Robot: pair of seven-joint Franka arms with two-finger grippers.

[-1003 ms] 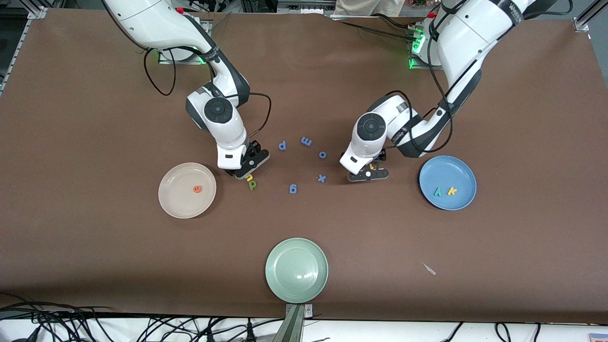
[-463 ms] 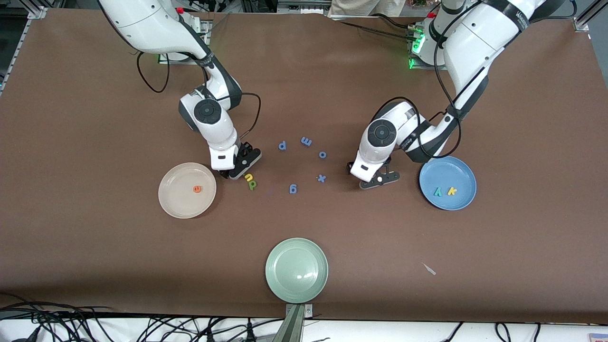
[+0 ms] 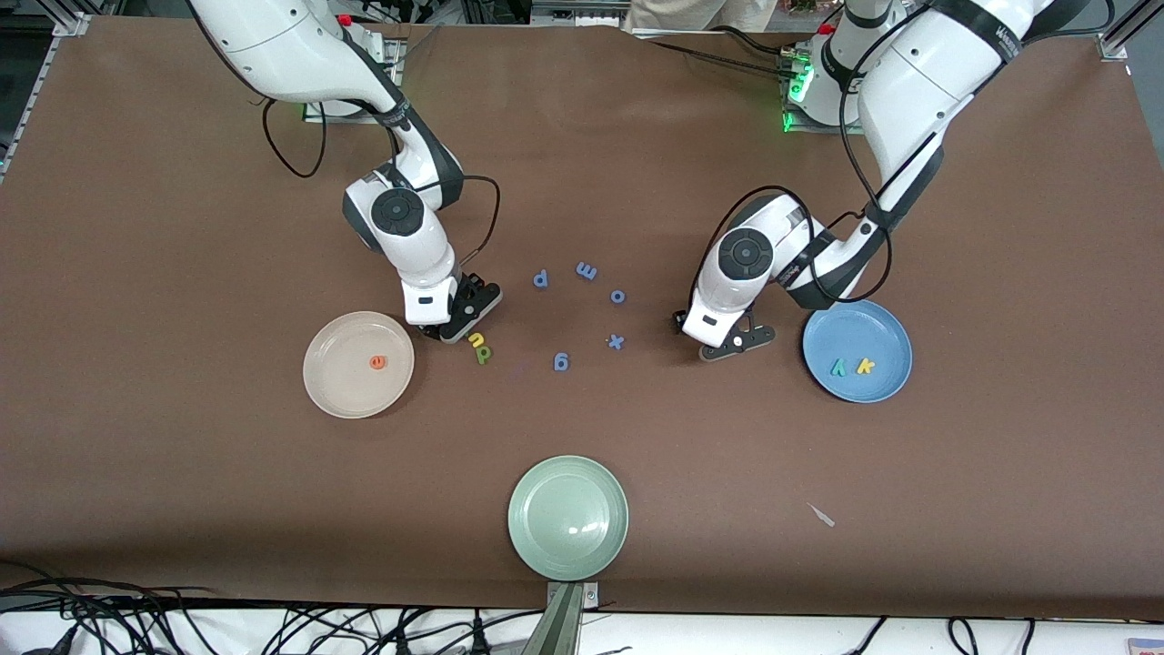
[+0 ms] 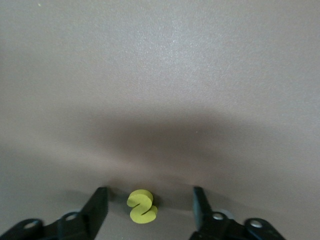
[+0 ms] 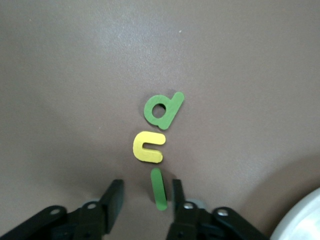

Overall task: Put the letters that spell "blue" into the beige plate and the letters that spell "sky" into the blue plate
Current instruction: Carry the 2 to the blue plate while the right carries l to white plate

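Right wrist view: right tool [image 5: 143, 199] narrow astride green "l" [image 5: 158, 188]; left wrist view: left tool [image 4: 148, 206] wide around yellow "s" [image 4: 142, 206].

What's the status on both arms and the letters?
Right gripper open, straddling green "l" beside beige plate. Left gripper open around yellow "s" near blue plate. Nothing in the way.

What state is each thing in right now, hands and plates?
Left hand: open, straddling the yellow s on the table.
Right hand: open, straddling the green l on the table.
Beige plate: holds only the orange e.
Blue plate: holds the teal y and yellow k.
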